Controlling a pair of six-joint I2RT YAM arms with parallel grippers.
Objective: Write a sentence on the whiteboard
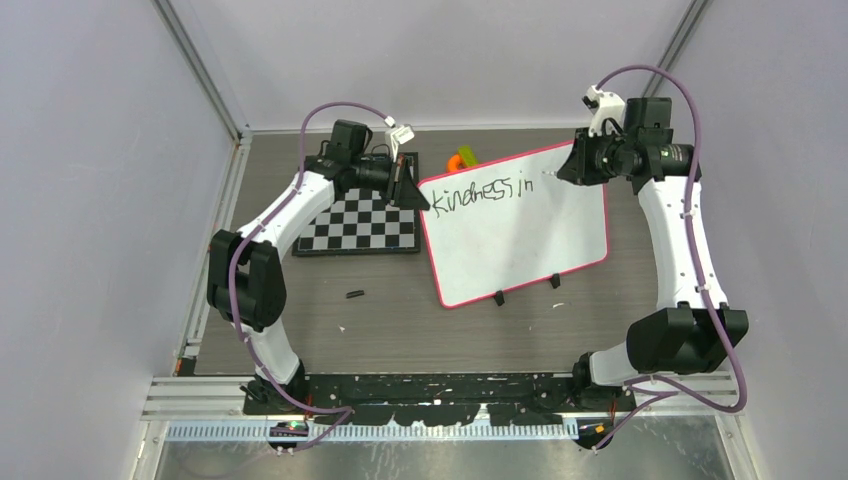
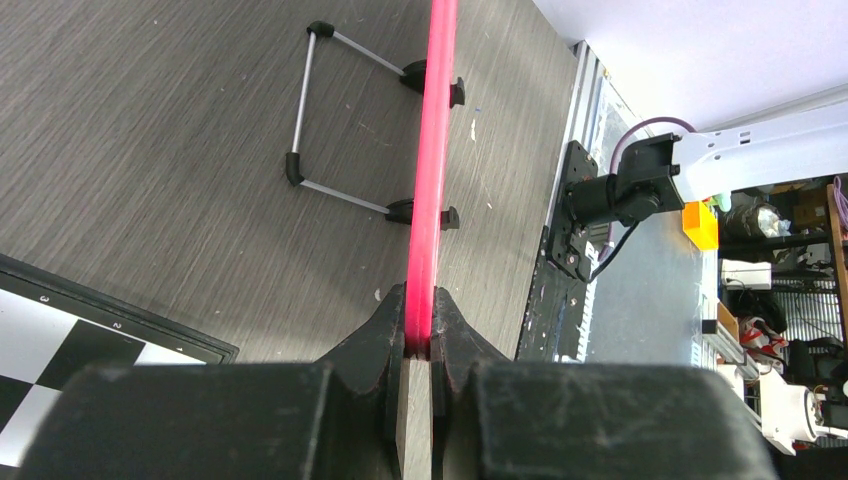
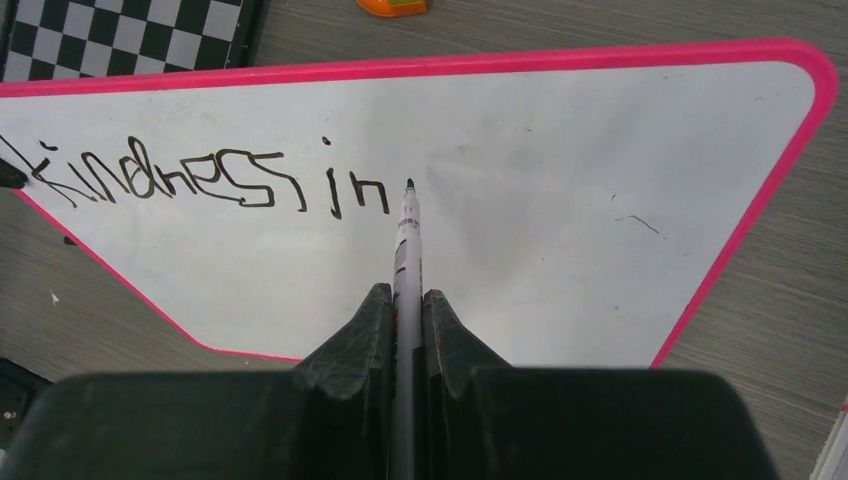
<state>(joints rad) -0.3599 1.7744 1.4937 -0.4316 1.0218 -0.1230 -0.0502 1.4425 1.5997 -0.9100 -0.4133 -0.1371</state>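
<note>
Whiteboard [image 1: 520,230]: left end effector [image 2: 420,322] clamped on its frame, right end effector [image 3: 407,310] gripping the marker [image 3: 405,235]; I'd start the next line lower-left, light pressure.

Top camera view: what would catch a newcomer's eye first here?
The pink-framed whiteboard at the centre of the table, with "kindness in" handwritten across its top. The left end effector pinches its frame on the left, while the right end effector holds a marker with its tip just past the last word. A checkerboard lies to the left.
</note>
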